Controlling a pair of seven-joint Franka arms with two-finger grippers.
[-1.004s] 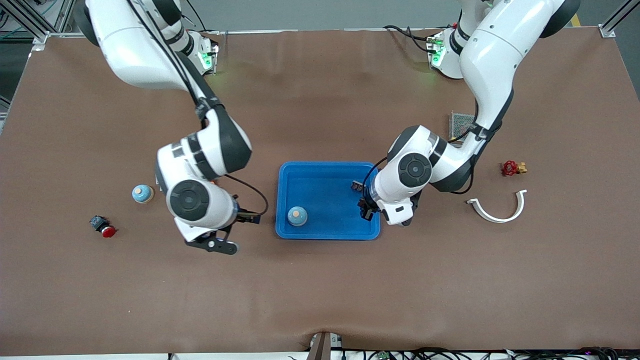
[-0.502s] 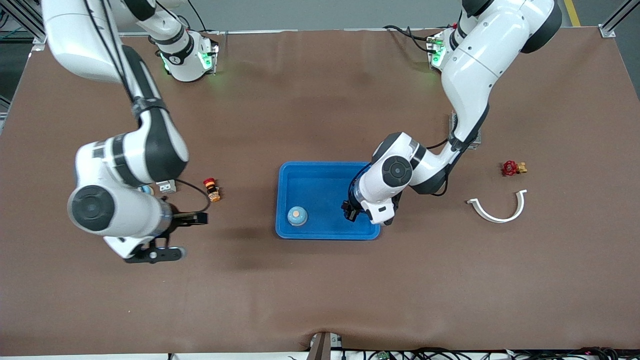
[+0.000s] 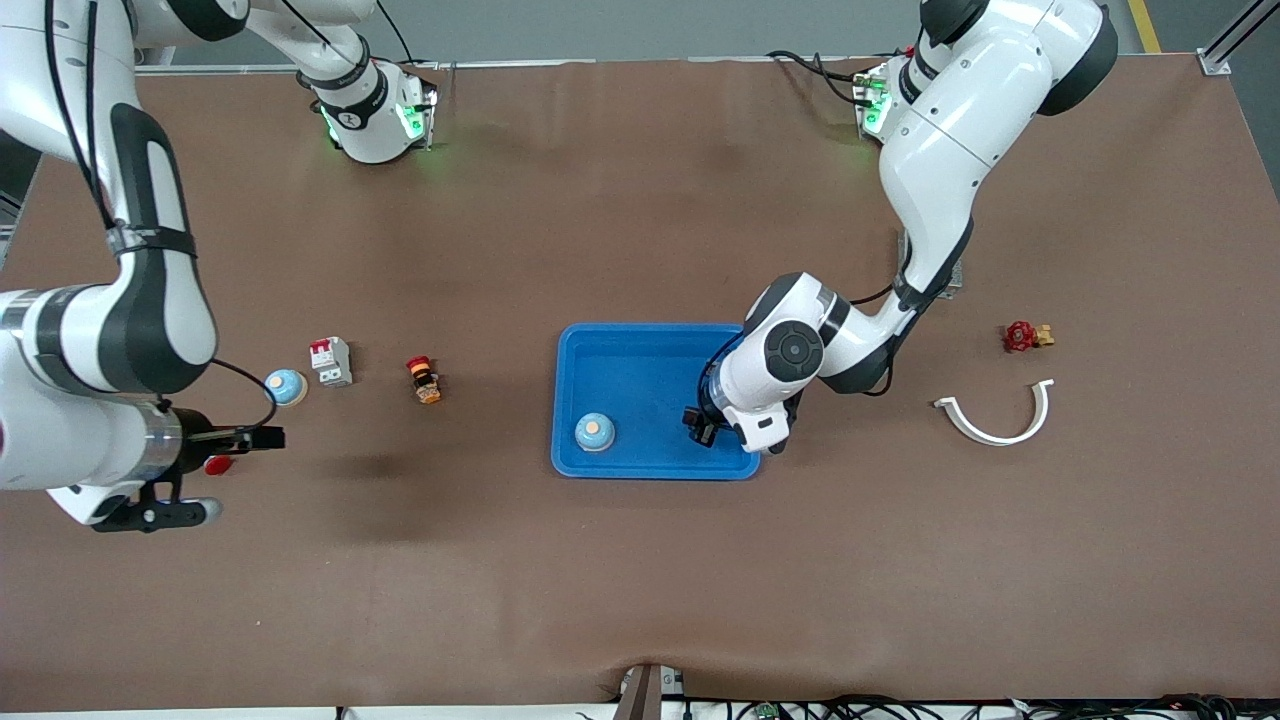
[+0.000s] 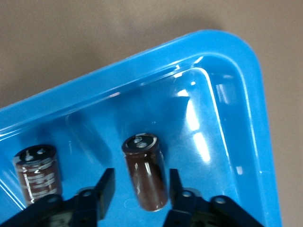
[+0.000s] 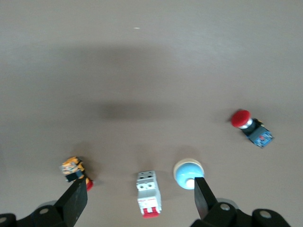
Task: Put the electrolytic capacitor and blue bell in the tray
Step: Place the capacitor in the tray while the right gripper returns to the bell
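I see my right gripper (image 3: 150,510) up in the air with its fingers spread wide, over the tabletop (image 3: 640,560) at the right arm's end. Under it sit a red push button (image 5: 251,126), a blue bell (image 3: 286,386), a small white circuit breaker (image 3: 331,361) and an orange and red button switch (image 3: 423,379). Another blue bell (image 3: 594,431) sits in the blue tray (image 3: 640,345). My left gripper (image 4: 140,189) is low in the tray, fingers spread on either side of a brown electrolytic capacitor (image 4: 146,171), not touching it. A second capacitor (image 4: 38,171) lies near it.

Both grippers' fingers (image 4: 106,187) apart
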